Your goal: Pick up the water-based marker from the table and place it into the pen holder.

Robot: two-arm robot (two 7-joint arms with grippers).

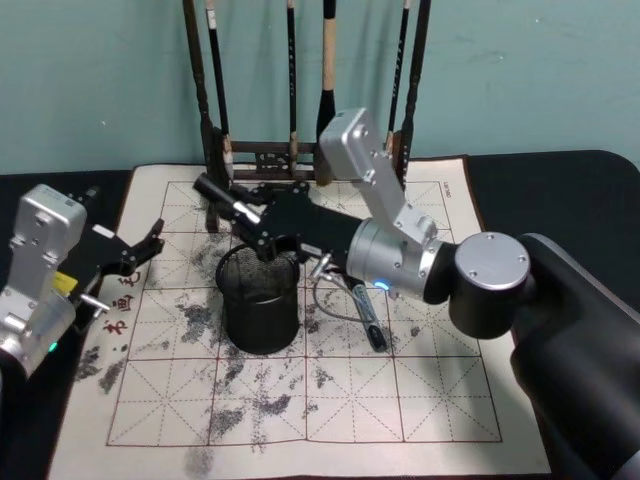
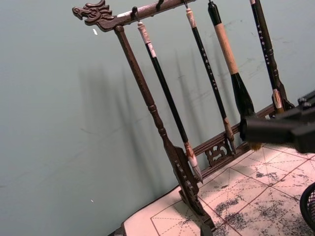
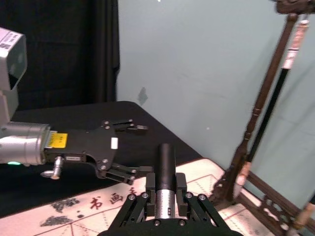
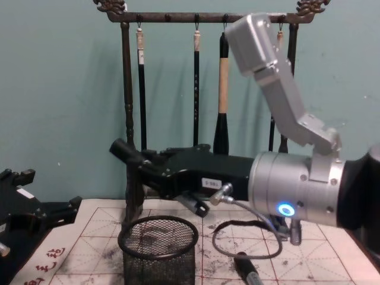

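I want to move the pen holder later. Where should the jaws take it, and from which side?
Probably the thick rim of the pen holder, from above, one jaw inside, one outside: it stands upright, mouth open. Take the near edge; the right gripper, shut on the marker, hangs over the far edge.

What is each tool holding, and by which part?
The right tool grips the marker by its silver band, black end sticking out. The left tool is open and holds nothing.
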